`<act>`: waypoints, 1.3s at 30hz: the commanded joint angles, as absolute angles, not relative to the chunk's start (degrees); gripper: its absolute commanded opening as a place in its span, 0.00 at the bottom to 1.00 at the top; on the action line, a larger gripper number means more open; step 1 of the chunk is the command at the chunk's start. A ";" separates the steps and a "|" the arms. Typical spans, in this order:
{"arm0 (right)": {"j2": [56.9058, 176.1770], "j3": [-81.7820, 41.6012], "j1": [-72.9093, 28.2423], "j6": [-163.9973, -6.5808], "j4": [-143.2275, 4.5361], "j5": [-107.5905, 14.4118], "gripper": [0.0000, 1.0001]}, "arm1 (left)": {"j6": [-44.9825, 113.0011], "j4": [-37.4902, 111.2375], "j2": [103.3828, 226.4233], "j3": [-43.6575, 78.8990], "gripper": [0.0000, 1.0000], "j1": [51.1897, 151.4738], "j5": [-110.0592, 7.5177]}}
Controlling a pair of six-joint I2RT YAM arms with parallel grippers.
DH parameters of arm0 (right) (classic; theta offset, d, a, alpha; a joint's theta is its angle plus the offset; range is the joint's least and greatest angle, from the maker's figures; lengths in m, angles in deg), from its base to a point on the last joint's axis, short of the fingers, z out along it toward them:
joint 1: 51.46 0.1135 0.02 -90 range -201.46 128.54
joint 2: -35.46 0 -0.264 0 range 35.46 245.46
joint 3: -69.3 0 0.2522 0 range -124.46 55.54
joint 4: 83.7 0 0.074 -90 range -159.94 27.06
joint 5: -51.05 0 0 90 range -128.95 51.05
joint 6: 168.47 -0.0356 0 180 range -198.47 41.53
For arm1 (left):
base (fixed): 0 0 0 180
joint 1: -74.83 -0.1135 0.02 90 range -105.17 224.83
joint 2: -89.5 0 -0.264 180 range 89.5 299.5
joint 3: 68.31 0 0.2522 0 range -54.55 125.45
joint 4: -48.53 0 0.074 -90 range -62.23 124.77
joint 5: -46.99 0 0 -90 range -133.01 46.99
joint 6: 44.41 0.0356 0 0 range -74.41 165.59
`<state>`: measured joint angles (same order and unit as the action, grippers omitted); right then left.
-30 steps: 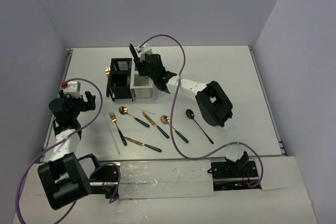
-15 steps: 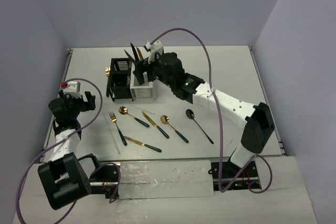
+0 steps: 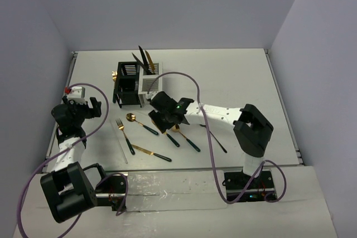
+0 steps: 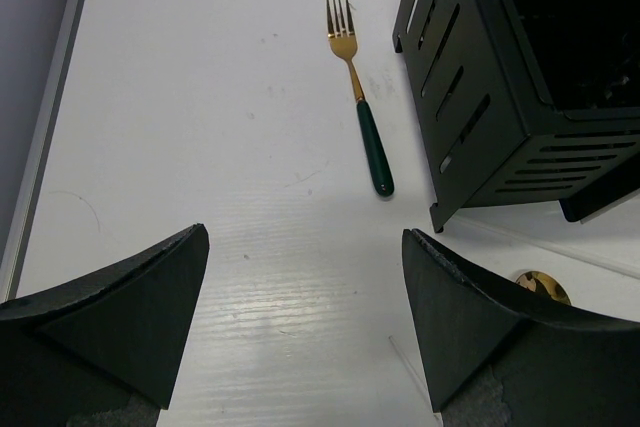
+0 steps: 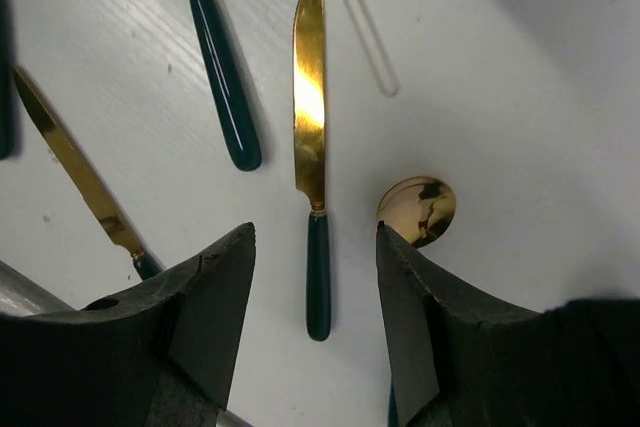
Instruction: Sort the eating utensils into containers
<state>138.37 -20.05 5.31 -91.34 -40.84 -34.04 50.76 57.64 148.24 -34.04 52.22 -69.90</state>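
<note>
The black container (image 3: 127,85) and the white container (image 3: 150,86) stand joined at the back; dark utensils (image 3: 145,59) stick up from the white one. On the table lie a gold fork (image 3: 124,135), a gold spoon (image 3: 139,122), a knife (image 3: 152,153), another spoon (image 3: 187,137) and a black spoon (image 3: 218,143). My right gripper (image 3: 162,120) hangs open low over a gold-bladed knife (image 5: 312,117); its fingers (image 5: 215,297) straddle the dark handle without touching. My left gripper (image 4: 304,237) stands open and empty near the table's left edge, facing another fork (image 4: 358,97) beside the black container (image 4: 520,77).
A thin clear stick (image 5: 365,27) lies just past the knife's tip. A gold spoon head (image 5: 416,209) sits against my right gripper's right finger. A raised rail (image 3: 70,82) borders the table's left side. The right arm's cable (image 3: 209,149) loops over the utensils.
My right arm has swung from above the white container down to the table over the knife. Its jaws opened wide, then narrowed. Dark utensils now stand in the white container. The left arm stayed still.
</note>
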 commanded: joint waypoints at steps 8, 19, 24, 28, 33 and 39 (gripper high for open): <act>144.44 -20.22 6.46 -93.15 -35.93 -37.63 0.51 | 50.95 58.06 147.50 -32.05 0.88 51.72 -71.57; 150.24 -23.03 6.90 -93.41 -32.06 -34.91 0.36 | 50.95 57.97 147.77 -31.96 0.88 51.72 -71.57; 149.46 -23.12 8.12 -93.15 -30.92 -32.80 0.10 | 50.78 57.97 147.68 -31.96 0.88 51.72 -71.66; 147.53 -22.42 10.24 -92.54 -29.60 -29.82 0.00 | 50.86 58.06 147.86 -31.87 0.88 51.63 -71.57; 142.17 -21.71 10.85 -93.68 -27.67 -25.95 0.00 | 50.77 57.89 148.12 -31.78 0.88 51.45 -71.66; 131.54 -24.26 12.26 -93.42 -25.56 -18.48 0.00 | 50.86 57.80 148.12 -31.70 0.88 51.54 -71.92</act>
